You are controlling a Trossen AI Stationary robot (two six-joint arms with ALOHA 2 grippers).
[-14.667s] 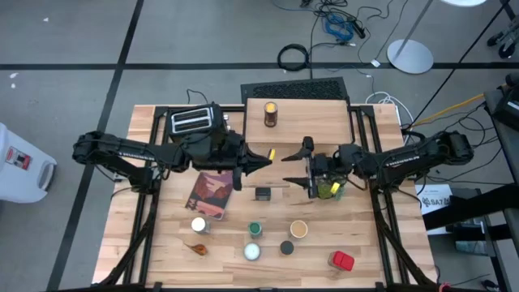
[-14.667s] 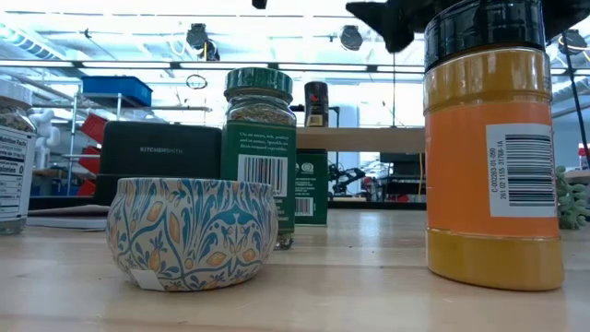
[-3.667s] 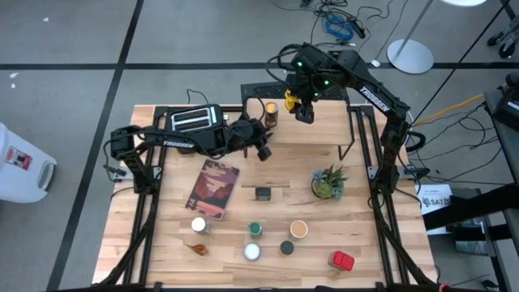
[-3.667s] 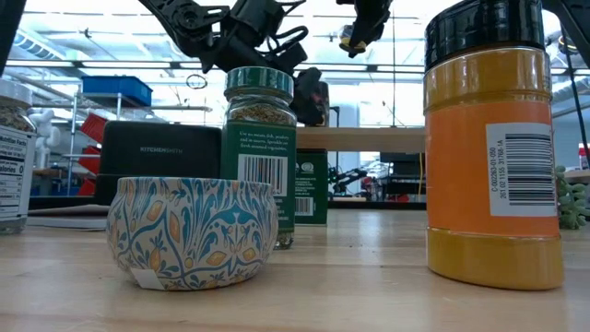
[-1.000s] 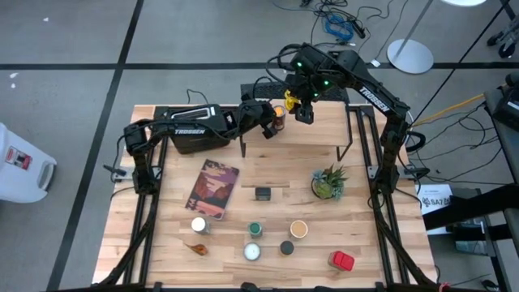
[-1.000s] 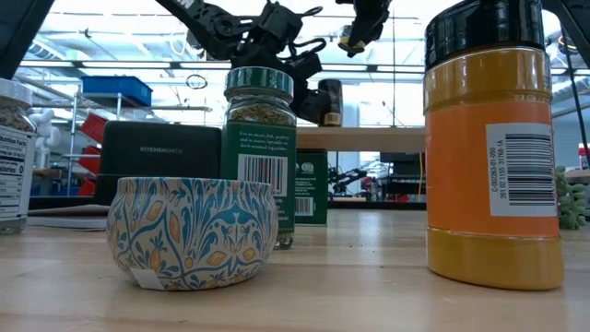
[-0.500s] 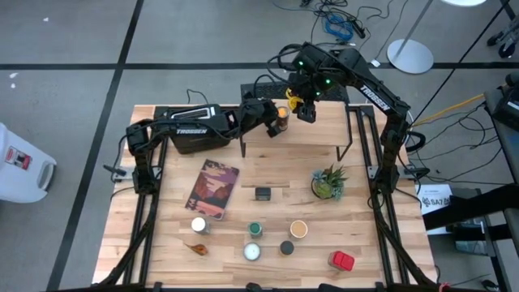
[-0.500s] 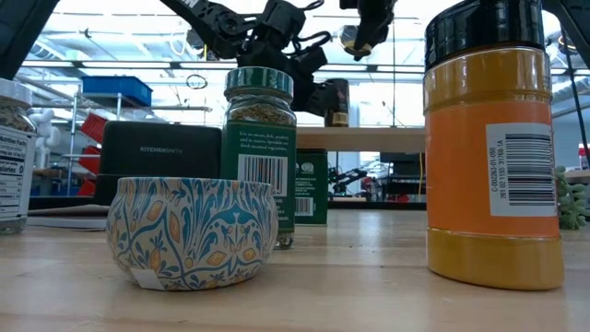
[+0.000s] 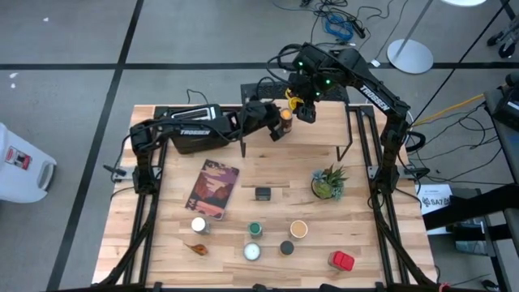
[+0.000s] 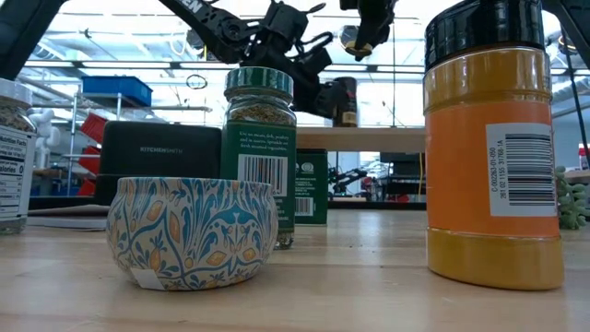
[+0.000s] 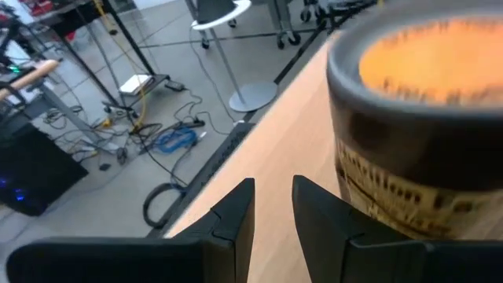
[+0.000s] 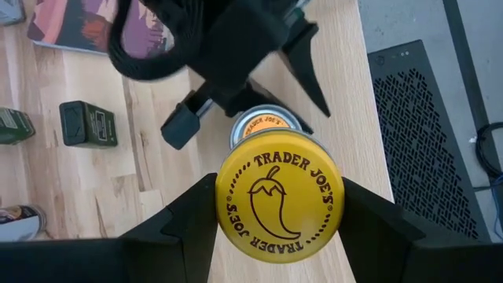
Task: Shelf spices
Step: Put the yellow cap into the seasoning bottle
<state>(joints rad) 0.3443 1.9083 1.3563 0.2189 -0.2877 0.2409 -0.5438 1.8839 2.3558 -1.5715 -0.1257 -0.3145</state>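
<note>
Right gripper (image 12: 277, 206) raised over shelf (image 9: 312, 130), jaws clamped on yellow-lidded jar (image 12: 279, 195). Left gripper (image 9: 280, 123) beside orange-topped jar (image 9: 285, 114), jaws narrowly apart.

"TRADER JOE'S" on yellow lid (image 12: 280, 196), "KITCHENSMITH" on black toaster (image 10: 161, 148), "TROSSEN" on left arm (image 9: 195, 132)

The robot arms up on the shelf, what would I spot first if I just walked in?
You'd spot the right gripper holding a yellow-lidded jar with a chili pepper on it, above the wooden shelf. Just beneath it, the left gripper is nudging against an orange-topped jar standing on that shelf. More spices wait in a cluster at the table's near edge.
</note>
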